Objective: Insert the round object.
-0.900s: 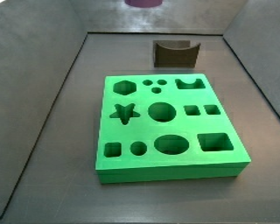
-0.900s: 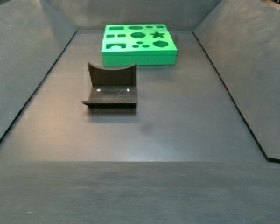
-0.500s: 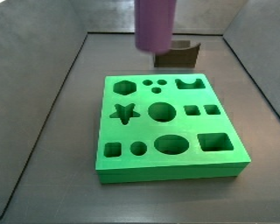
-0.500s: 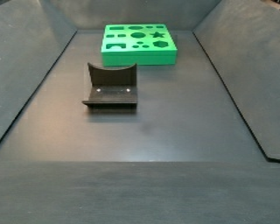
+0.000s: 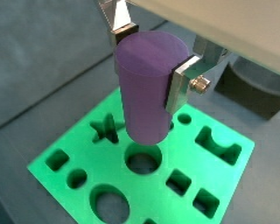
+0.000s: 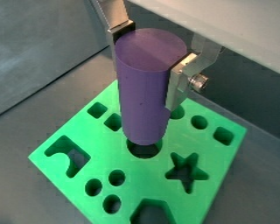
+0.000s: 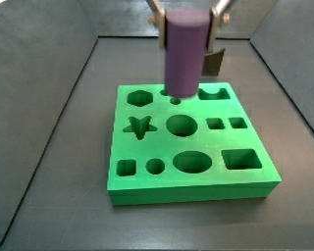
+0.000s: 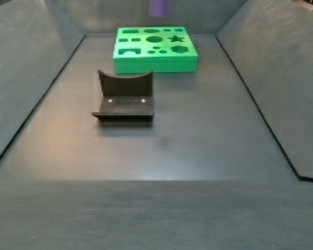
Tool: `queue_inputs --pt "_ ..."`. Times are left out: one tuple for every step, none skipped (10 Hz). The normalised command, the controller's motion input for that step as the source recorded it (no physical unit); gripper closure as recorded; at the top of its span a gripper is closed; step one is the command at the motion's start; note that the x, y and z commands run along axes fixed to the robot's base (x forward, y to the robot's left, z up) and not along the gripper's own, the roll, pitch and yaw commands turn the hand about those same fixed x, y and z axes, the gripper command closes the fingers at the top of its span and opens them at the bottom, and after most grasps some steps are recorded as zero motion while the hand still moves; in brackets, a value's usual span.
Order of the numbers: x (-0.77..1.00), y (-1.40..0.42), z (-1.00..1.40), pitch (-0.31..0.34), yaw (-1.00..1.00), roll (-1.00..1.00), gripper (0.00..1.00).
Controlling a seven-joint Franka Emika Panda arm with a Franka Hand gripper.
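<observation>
wrist views first: the gripper [image 5: 150, 54] has its flat silver fingers clamped on the upper part of the tall matte purple cylinder [image 5: 143, 86], which hangs upright over the flat green plastic board with shaped cutouts [image 5: 73, 156]. its lower end sits right above a round hole [image 5: 142, 160] near the board's middle, and in both wrist views you can see part of that hole past the cylinder's edge, so it may not be centred yet. if you drop now, i'd guess the rim catches the hole's lip and the cylinder tilts or slides in the pads.

side view from the front: the cylinder [image 7: 186, 54] looks like it's over the back row, near the small round holes [image 7: 176, 95], not the bigger central round hole [image 7: 181, 125]. that's probably just the camera angle, but you can't judge height from it, so go slow.

side view from far back: only a purple sliver [image 8: 158, 7] at the top edge above the board [image 8: 156, 49]; the dark l-shaped fixture [image 8: 124, 96] stands well apart, no clash there.
</observation>
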Motion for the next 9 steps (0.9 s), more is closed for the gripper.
queue_inputs --pt "0.15 -0.15 -0.97 -0.116 -0.13 -0.02 1.0" --pt "0.03 -0.15 -0.81 -0.169 -0.17 -0.08 1.0" --pt "0.0 -0.11 -0.71 -0.18 -0.15 -0.09 1.0" --pt "0.0 0.0 -0.6 -0.104 -0.09 0.0 1.0" --pt "-0.09 0.0 -0.5 -0.083 0.0 0.07 1.0" --pt "-0.05 0.0 -0.48 -0.07 0.0 0.05 1.0" --pt "0.11 0.0 -0.57 -0.033 0.0 0.0 1.0" --pt "0.29 -0.02 -0.61 -0.013 0.0 0.0 1.0" --pt "0.45 -0.04 -0.67 0.0 0.0 0.0 1.0"
